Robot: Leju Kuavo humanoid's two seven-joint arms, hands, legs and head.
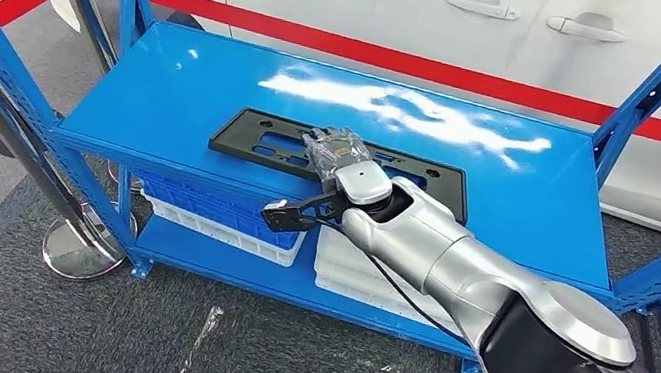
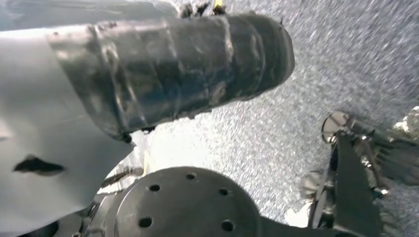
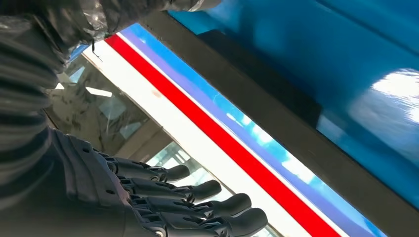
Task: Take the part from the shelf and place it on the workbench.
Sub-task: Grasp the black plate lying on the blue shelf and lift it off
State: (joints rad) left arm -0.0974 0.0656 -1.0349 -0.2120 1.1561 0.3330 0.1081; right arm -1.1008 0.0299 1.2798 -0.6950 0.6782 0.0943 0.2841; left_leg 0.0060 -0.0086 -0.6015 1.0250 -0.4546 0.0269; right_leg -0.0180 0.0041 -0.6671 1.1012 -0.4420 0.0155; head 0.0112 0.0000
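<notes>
The right robot hand (image 1: 337, 152) hovers over the black part (image 1: 263, 140) on the blue shelf (image 1: 171, 84), fingers extended, holding nothing; it should lower squarely onto the part's near edge before closing.

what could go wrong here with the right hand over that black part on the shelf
The right hand sits over the middle of the long flat black part, so a lift there could tip it. The part lies flush on the glossy blue shelf, and the fingers are extended, not yet around it, so it may slide instead.
</notes>
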